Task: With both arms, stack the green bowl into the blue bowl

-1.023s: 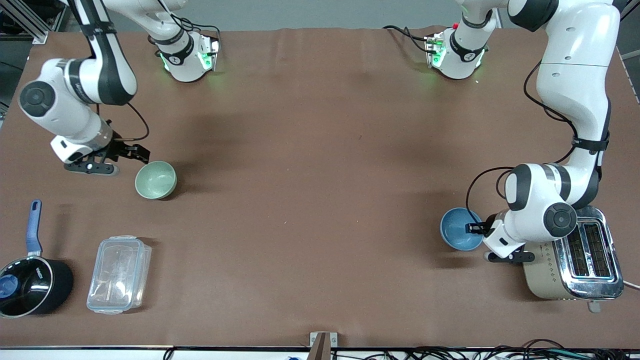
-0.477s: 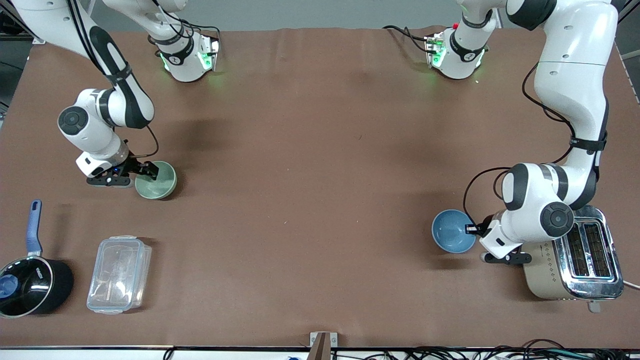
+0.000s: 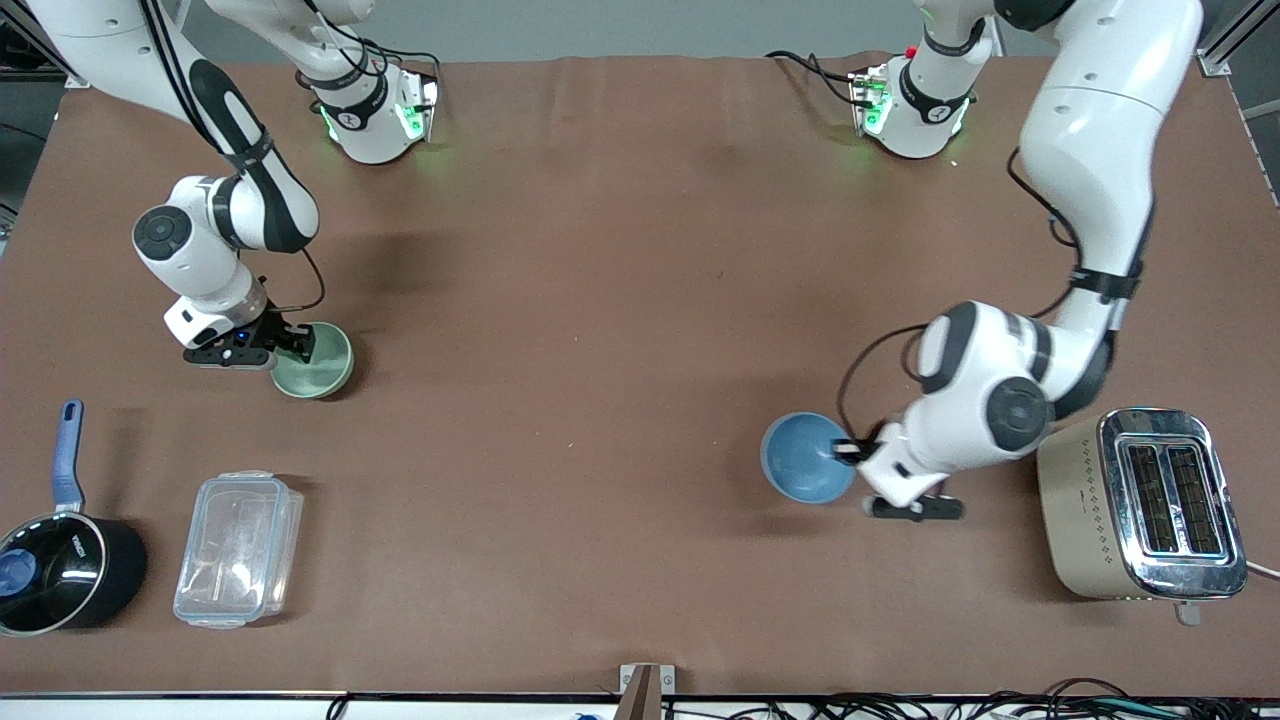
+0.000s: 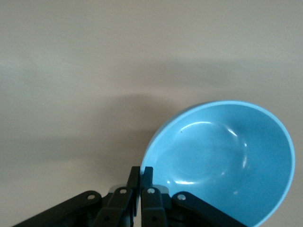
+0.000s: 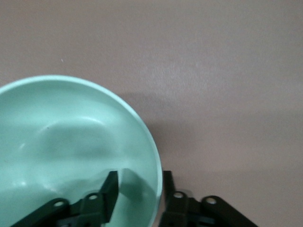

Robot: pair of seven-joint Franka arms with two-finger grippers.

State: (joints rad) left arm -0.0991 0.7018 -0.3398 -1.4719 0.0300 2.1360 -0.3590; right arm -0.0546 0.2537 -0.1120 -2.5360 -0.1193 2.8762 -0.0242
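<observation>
The left gripper (image 3: 852, 452) pinches the blue bowl's (image 3: 806, 458) rim at lower right of the front view, lifted and tilted over the brown table (image 3: 620, 330). The right gripper (image 3: 300, 343), jaws apart, straddles the green bowl's (image 3: 318, 362) rim at left, one finger (image 5: 110, 187) inside. In the lower-left corner sit a clear lidded container (image 3: 238, 549) and a black saucepan (image 3: 62, 570); a toaster (image 3: 1145, 502) sits at lower right.

Even overhead light, soft shadows (wrist views slightly blurred).
</observation>
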